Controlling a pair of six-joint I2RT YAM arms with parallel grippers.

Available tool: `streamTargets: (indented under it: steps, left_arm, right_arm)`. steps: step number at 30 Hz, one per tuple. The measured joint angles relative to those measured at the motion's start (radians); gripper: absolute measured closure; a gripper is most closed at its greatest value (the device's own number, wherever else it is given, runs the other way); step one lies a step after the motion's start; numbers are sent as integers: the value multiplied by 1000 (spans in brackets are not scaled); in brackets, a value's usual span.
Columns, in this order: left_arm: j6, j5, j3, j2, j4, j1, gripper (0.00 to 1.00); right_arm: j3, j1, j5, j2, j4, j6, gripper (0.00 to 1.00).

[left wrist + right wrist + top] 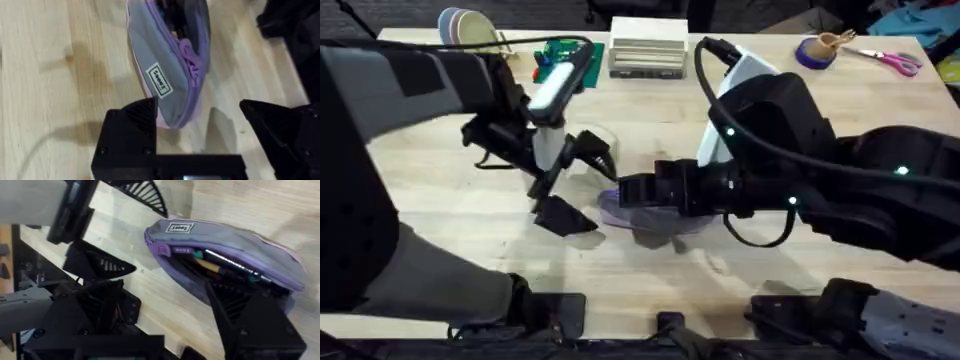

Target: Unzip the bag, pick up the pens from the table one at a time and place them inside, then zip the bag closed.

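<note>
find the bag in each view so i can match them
overhead: the bag lies mid-table, under the right gripper.
left wrist: top centre, above the left gripper.
right wrist: right of centre, gaping open, pens inside.
Shared landmark: the bag's white label, also in the right wrist view.

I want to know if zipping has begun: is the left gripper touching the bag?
Apart. In the left wrist view, the open left gripper has bare table between its right finger and the bag.

Pink-handled scissors (pixel 894 62), a tape roll (pixel 814 53) and stacked bowls (pixel 468 28) line the far edge.
</note>
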Motion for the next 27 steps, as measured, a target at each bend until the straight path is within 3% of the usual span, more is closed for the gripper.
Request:
streamTargets:
  steps: [8,14,27]
  left_arm:
    - [0,-1,161,0,-165,142,8]
    - [4,-30,214,0,-199,232,7]
    - [80,-59,214,0,-223,243,6]
  right_arm:
    - [0,0,0,0,0,0,4]
    - [0,0,1,0,0,3,4]
    - [0,0,35,54,28,3,4]
